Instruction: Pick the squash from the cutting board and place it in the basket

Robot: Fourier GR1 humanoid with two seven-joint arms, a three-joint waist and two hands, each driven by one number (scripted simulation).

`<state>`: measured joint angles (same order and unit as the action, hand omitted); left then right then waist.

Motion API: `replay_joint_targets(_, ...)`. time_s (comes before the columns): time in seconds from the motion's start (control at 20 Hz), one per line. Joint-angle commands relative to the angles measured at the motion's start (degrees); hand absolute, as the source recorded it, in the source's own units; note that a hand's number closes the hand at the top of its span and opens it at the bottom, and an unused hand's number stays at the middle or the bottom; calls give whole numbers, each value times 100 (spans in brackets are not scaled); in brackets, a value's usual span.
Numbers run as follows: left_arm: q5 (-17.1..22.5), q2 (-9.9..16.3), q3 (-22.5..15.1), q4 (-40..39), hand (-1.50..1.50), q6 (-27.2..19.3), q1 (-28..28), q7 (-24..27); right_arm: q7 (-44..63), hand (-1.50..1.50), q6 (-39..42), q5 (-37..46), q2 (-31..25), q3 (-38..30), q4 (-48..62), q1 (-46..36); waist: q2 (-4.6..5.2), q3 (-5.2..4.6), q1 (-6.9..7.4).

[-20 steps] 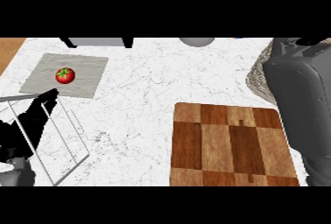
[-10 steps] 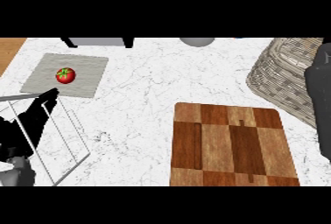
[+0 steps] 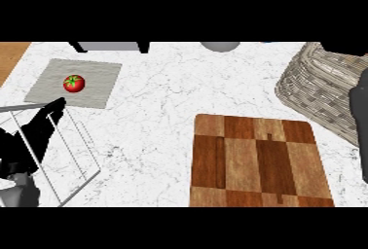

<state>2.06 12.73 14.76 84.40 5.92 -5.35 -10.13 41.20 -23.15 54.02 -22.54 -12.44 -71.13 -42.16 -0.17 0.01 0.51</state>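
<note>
Lying bare on the white marble worktop (image 3: 165,87) is the wooden cutting board (image 3: 259,163), its chequered top carrying nothing, and it is being taken as the landmark. The squash is not being seen on the board or anywhere else in view, so where it is cannot be told. Up and to the right of the board, just beside its far right corner, the woven basket (image 3: 316,85) is being shown, cut by the view's right edge. A grey forearm (image 3: 359,109) is being seen over the basket's near side at that same edge; part of the black right hand is being shown over the basket at the top right. Far to the left of the board, the left hand (image 3: 32,133) is being held low at the left edge, black fingers straight and spread, clamped on nothing. A wire rack (image 3: 68,160) is being seen beside that hand, left of the board. Up and well left of the board, a red tomato (image 3: 74,83) is sitting on a grey cloth (image 3: 97,92).
</note>
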Motion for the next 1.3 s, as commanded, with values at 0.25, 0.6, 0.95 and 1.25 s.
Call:
replay_joint_targets(0.25, -81, 72, -157, -274, 0, 112, -550, -388, -927, -150, -634, -498, -23, -353, 928, 83, 33, 0, -28)
replay_joint_targets(0.6, -103, -81, -165, -155, 0, 76, -482, -422, -1308, -150, -911, -1128, -248, -884, 744, 35, 17, 0, -99)
replay_joint_targets(0.95, -182, -15, 2, -73, 0, 150, -325, -317, -1320, -150, -1152, -2313, -505, -1960, -171, 370, -12, 2, -253)
replay_joint_targets(1.25, -213, -61, 22, 102, 0, 104, -189, -365, -1608, -150, -77, -3640, -707, -2689, -1259, 1837, -22, 5, -296)
